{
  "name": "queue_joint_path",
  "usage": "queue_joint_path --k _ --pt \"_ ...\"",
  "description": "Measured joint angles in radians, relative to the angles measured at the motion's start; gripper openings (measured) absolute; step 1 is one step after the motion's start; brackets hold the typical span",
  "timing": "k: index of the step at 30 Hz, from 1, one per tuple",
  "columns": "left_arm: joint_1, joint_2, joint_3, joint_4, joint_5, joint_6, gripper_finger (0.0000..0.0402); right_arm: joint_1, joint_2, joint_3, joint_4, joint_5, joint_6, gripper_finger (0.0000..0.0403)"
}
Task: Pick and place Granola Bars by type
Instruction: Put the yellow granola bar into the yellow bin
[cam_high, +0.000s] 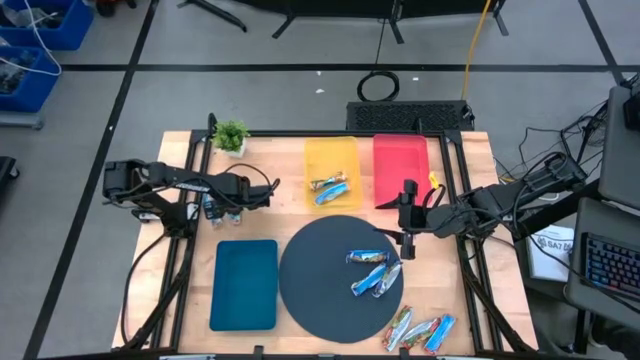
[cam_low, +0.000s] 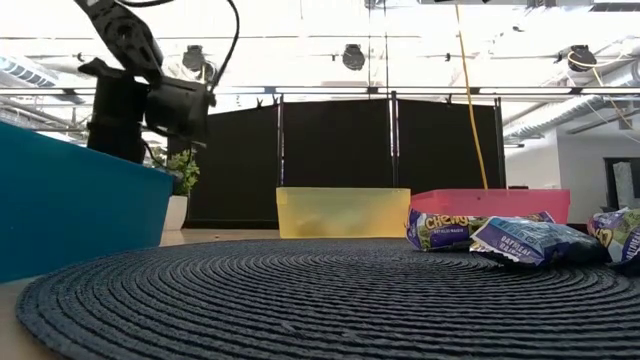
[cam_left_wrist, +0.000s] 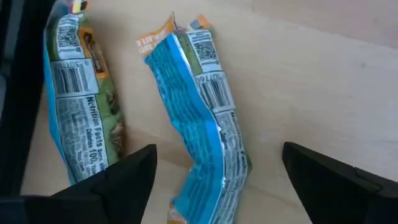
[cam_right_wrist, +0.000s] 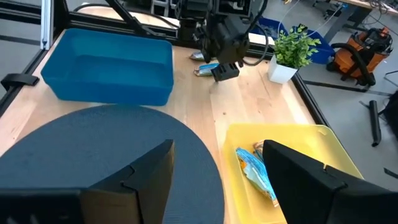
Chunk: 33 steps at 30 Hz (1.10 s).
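Two blue foil granola bars lie on the wooden table left of the yellow tray; in the left wrist view one (cam_left_wrist: 199, 118) lies between my fingers and the other (cam_left_wrist: 78, 99) beside it. My left gripper (cam_high: 240, 195) is open over them, touching neither. My right gripper (cam_high: 405, 228) is open and empty above the far right rim of the dark round mat (cam_high: 320, 300). Two bars (cam_high: 330, 188) lie in the yellow tray (cam_high: 330, 155). Three bars (cam_high: 372, 270) lie on the mat, and several more (cam_high: 420, 328) lie off its near right edge.
An empty red tray (cam_high: 400, 165) stands right of the yellow one. A teal tray (cam_high: 245, 285) stands left of the mat. A small potted plant (cam_high: 231, 135) stands at the far left corner. Black frame rails (cam_high: 190, 250) run along the table's sides.
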Motion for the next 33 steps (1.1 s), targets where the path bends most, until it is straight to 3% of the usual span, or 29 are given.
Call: queue_joint_path --k 6,13,17,24,33 --pt "0.007 0.001 -0.007 0.05 -0.018 0.013 0.0275 0.0 0.0 0.0 0.001 0.0 0.016 0.0231" --pt "0.013 0.002 -0.006 0.093 -0.008 0.028 0.0116 0.001 0.0 0.0 0.029 0.0 0.042 0.0226" --pt "0.013 0.004 0.033 0.112 -0.009 0.117 0.0024 0.001 0.0 0.0 0.031 0.0 0.042 0.0226" --pt "0.032 0.003 0.247 0.108 -0.025 0.44 0.0022 0.001 0.0 0.0 0.031 0.0 0.042 0.0223" --pt "0.06 0.003 0.585 0.125 -0.043 1.169 0.0011 0.0 0.0 0.0 0.066 0.0 0.041 0.0221"
